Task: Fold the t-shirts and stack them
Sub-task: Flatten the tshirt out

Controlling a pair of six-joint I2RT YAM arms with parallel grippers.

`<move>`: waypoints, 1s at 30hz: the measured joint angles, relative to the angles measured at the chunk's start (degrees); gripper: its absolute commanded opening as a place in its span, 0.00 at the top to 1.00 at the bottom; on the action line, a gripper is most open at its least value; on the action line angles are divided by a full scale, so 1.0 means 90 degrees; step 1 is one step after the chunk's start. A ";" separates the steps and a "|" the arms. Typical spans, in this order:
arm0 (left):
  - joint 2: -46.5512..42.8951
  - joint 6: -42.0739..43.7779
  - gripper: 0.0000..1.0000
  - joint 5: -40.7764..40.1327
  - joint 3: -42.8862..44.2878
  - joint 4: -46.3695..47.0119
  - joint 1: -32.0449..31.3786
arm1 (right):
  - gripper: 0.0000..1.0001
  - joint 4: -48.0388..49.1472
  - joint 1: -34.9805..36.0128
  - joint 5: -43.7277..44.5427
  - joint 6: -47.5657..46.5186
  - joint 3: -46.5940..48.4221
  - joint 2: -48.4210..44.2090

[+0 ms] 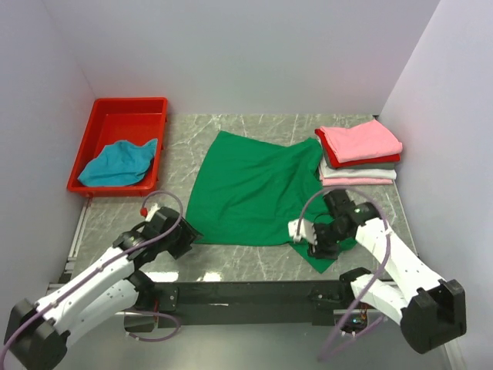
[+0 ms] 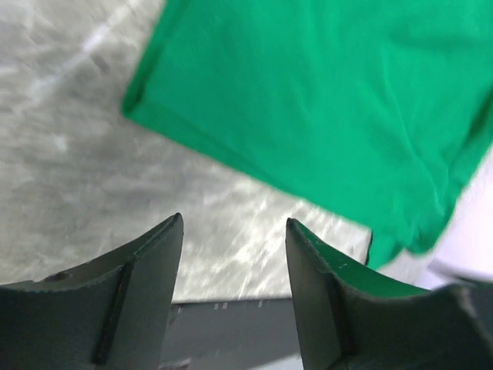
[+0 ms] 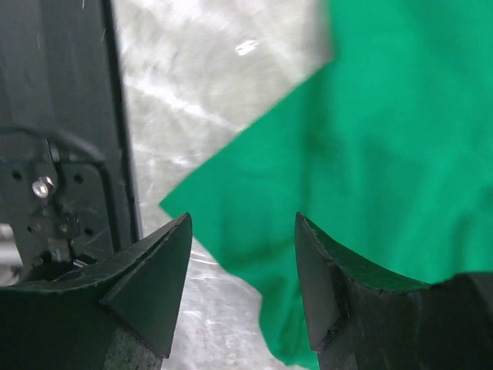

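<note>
The green shirt (image 1: 254,189) lies spread on the surface (image 1: 231,266), and the left tool (image 2: 235,227) and right tool (image 3: 243,223) hang open and empty by its near corners, seemingly clear of it, so each should pinch its corner squarely and lift evenly

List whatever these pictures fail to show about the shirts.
Top view: the right arm covers the near right corner of the green t-shirt.
Top view: the folded stack shows only layer edges under the pink top shirt, so the count is unsure.
Top view: the teal-blue shirt lies crumpled in the red tray; anything beneath is hidden.
Left wrist view: blurred, and the frame edge cuts off the green cloth.
</note>
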 measured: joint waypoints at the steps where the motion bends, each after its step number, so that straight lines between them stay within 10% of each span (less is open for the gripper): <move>1: 0.0221 -0.0100 0.38 -0.0121 0.0070 0.0039 0.0000 | 0.38 0.0058 0.0236 0.0151 0.0061 -0.0160 -0.0049; 8: 0.1926 -0.0415 0.38 -0.0619 0.0593 0.0328 0.0007 | 0.37 0.0238 0.0811 0.1195 0.0158 -0.0772 -0.0148; 24: 0.1982 -0.0634 0.40 -0.0886 0.0403 0.0714 0.0763 | 0.44 0.0767 0.2414 0.1904 -0.0364 -0.1256 0.0447; 30: 0.2438 -0.0619 0.46 -0.0833 0.0403 0.1044 0.0862 | 0.62 0.1124 0.2579 0.1994 -0.0075 -0.1297 0.0629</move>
